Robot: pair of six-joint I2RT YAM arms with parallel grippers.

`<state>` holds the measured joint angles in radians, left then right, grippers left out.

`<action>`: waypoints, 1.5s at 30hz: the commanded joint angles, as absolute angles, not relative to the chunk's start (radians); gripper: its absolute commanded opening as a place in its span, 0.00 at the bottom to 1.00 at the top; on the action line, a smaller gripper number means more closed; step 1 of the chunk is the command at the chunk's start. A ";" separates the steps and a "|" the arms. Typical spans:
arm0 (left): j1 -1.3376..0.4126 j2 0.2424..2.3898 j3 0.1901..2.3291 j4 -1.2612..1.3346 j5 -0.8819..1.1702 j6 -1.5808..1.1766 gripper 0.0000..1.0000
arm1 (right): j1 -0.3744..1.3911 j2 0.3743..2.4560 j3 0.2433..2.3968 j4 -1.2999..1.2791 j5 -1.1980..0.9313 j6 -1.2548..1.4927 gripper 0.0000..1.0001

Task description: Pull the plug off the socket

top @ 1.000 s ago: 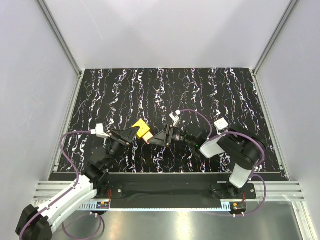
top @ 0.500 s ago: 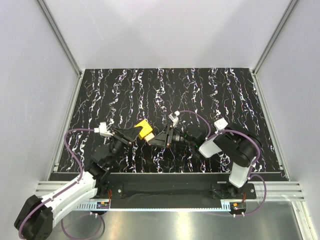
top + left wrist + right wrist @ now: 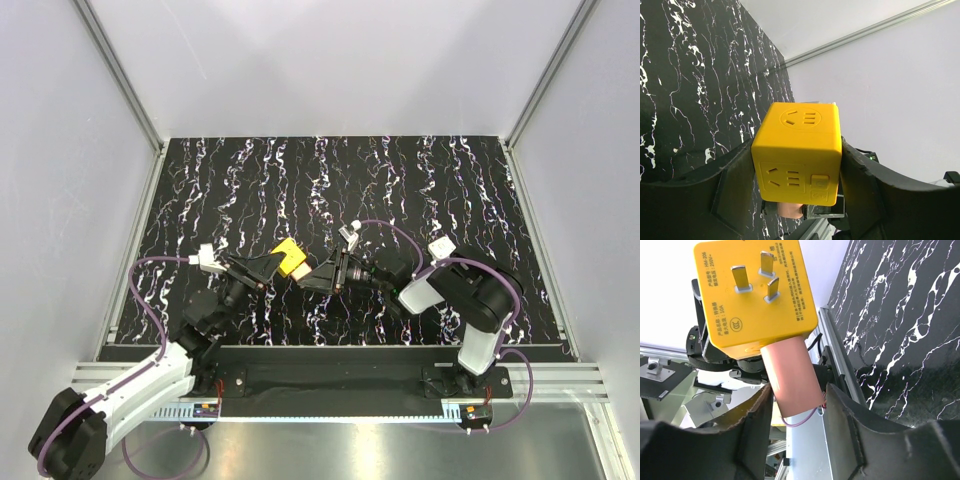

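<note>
1. The socket (image 3: 288,256) is held above the table (image 3: 400,190), near its front middle, between the two arms.
2. The left gripper (image 3: 797,165) is clamped on the socket, with one finger (image 3: 732,187) pressed flat on each of two opposite faces.
3. A pink plug (image 3: 792,377) sits against one socket face, touching it, not pulled off.
4. The right gripper (image 3: 799,390) pinches the plug from both sides, just beside the socket.
5. In the right wrist view, three metal prongs (image 3: 757,275) stick out of another socket face.
6. In the left wrist view, two socket faces show outlet slots, and the plug peeks out from under the cube.
</note>
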<state>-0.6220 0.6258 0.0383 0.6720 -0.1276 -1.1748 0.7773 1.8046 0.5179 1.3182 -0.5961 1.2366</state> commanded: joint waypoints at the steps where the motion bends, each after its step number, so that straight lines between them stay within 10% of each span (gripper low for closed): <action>1: -0.624 0.620 -0.077 0.824 -0.115 -1.190 0.00 | 0.769 1.828 0.548 1.537 -0.603 1.249 0.49; 24: -0.624 0.704 -0.095 0.891 -0.107 -1.201 0.00 | 0.765 1.841 0.560 1.562 -0.609 1.255 0.46; 32: -0.624 0.712 -0.110 0.888 -0.136 -1.221 0.00 | 0.764 1.862 0.552 1.562 -0.606 1.255 0.00; 45: -0.591 0.840 -0.124 0.897 -0.261 -1.379 0.00 | 0.775 1.887 0.428 1.566 -0.529 1.209 0.00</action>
<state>-0.6270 0.8127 0.0383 0.7277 -0.1650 -1.3224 0.7727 1.8545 0.4728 1.3777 -0.5457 1.2621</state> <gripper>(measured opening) 0.652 0.439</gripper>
